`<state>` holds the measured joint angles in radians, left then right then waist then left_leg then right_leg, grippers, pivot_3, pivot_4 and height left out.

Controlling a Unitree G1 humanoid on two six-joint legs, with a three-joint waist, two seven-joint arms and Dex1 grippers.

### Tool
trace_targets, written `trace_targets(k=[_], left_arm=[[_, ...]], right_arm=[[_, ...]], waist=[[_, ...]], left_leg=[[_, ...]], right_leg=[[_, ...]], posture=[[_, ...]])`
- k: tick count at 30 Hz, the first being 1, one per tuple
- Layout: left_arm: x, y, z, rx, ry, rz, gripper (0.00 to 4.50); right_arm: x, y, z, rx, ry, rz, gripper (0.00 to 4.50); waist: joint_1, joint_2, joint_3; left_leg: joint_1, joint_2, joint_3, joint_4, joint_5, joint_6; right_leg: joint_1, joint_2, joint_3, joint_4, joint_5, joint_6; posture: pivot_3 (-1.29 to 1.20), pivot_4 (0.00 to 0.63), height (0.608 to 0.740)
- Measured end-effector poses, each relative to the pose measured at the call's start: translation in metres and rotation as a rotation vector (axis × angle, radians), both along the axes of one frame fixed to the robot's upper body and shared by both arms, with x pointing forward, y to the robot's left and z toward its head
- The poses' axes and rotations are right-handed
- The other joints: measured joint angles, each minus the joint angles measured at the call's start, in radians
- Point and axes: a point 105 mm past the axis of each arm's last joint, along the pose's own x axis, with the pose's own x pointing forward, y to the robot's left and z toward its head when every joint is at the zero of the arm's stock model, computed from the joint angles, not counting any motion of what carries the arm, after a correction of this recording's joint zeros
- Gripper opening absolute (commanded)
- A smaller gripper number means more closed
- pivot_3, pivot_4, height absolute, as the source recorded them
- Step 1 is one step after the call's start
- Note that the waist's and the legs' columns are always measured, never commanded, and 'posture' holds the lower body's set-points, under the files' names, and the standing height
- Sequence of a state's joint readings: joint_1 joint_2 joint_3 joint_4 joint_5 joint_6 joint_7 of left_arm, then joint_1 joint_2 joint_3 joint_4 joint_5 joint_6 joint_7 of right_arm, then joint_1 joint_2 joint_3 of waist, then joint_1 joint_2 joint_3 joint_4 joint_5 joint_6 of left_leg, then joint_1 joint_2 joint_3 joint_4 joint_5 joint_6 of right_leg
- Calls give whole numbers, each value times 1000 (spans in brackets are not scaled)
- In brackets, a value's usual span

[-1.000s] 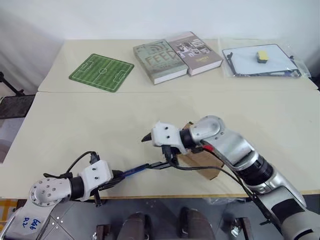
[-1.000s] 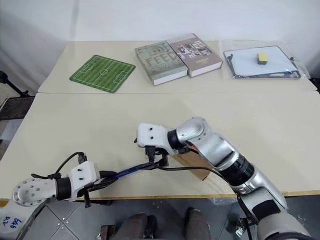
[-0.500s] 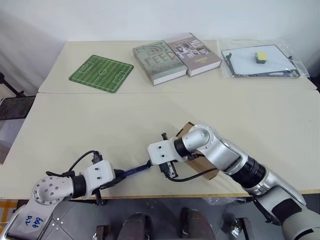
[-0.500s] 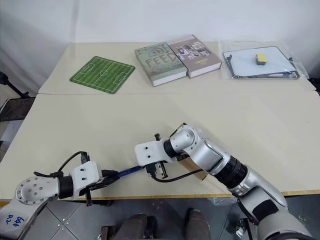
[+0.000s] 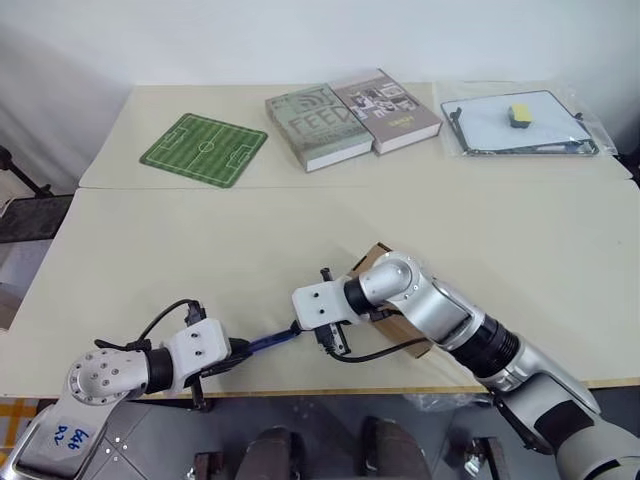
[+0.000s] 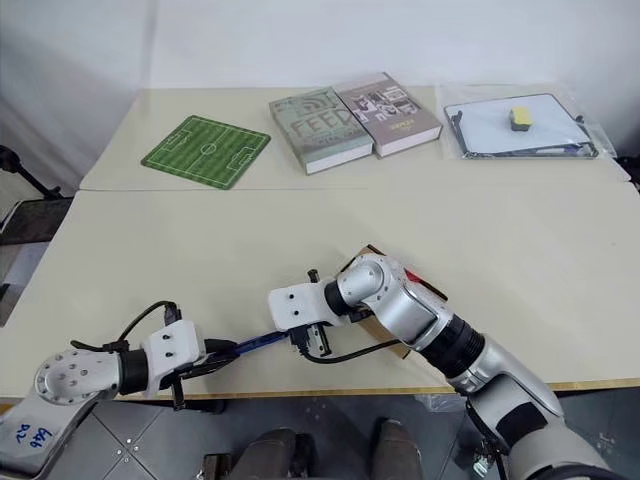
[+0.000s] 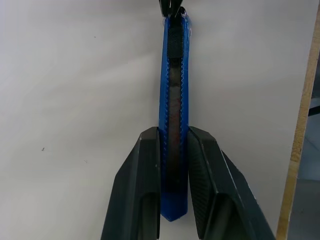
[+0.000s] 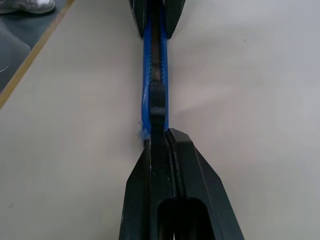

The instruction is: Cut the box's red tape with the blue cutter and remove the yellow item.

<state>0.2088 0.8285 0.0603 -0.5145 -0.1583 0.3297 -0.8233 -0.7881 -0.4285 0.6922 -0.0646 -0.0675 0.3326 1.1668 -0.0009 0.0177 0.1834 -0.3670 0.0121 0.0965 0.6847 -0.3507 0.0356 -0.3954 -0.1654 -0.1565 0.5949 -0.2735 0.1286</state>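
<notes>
1. While the left gripper (image 7: pixel 172 165) clamped the blue cutter (image 7: pixel 173 100) by its blade end, the right gripper (image 8: pixel 161 140) pinched its tail, fingers clenched.
2. Box (image 5: pixel 405 330) sat uncut under the right arm; cutting and yellow item remained.

— Bright, even light all over the table (image 5: pixel 200 250), and the shadows under the arms lie soft and faint.
— Sharp in the head views; the blue cutter (image 7: pixel 173 100) reads crisp (fingers near the lens go slightly soft).
</notes>
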Motion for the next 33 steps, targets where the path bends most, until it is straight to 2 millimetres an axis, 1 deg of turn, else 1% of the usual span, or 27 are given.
trace_targets(k=[3,13,18,27,29,31,33], left_arm=[[0,0,0,0,3,1,429],[2,-1,0,-2,7,4,429],[4,-2,-1,-5,14,8,429],[6,-4,-1,-19,10,11,429],[7,-5,-1,-26,6,12,429],[9,-6,0,-32,-6,13,429],[10,-7,1,-41,-19,15,429]], right_arm=[[-3,7,-4,11,15,8,37],[-6,24,-7,35,24,38,37],[-8,35,-9,45,38,48,37],[-7,36,-7,57,51,38,37],[-7,38,-3,92,95,17,37],[-7,37,10,143,136,1,37],[-6,32,24,175,156,-15,37]], waist=[[0,1,-1],[0,3,-3],[1,7,-6],[1,8,-7],[1,8,-7],[1,8,-7],[0,8,-7]], left_leg=[[0,0,0,0,0,0],[1,0,0,0,0,0],[1,0,0,0,0,0],[1,0,-1,0,0,0],[0,0,-1,0,0,0],[0,0,-1,0,0,0],[-1,0,-1,0,0,0]], right_leg=[[0,0,0,0,0,0],[1,0,0,0,0,0],[1,0,0,1,0,0],[1,0,0,1,0,0],[1,0,0,0,0,0],[0,0,0,0,0,0],[0,0,0,0,0,0]], posture=[[0,150,740],[0,150,740],[0,150,740],[0,150,740],[0,150,740],[0,150,740],[0,150,740]])
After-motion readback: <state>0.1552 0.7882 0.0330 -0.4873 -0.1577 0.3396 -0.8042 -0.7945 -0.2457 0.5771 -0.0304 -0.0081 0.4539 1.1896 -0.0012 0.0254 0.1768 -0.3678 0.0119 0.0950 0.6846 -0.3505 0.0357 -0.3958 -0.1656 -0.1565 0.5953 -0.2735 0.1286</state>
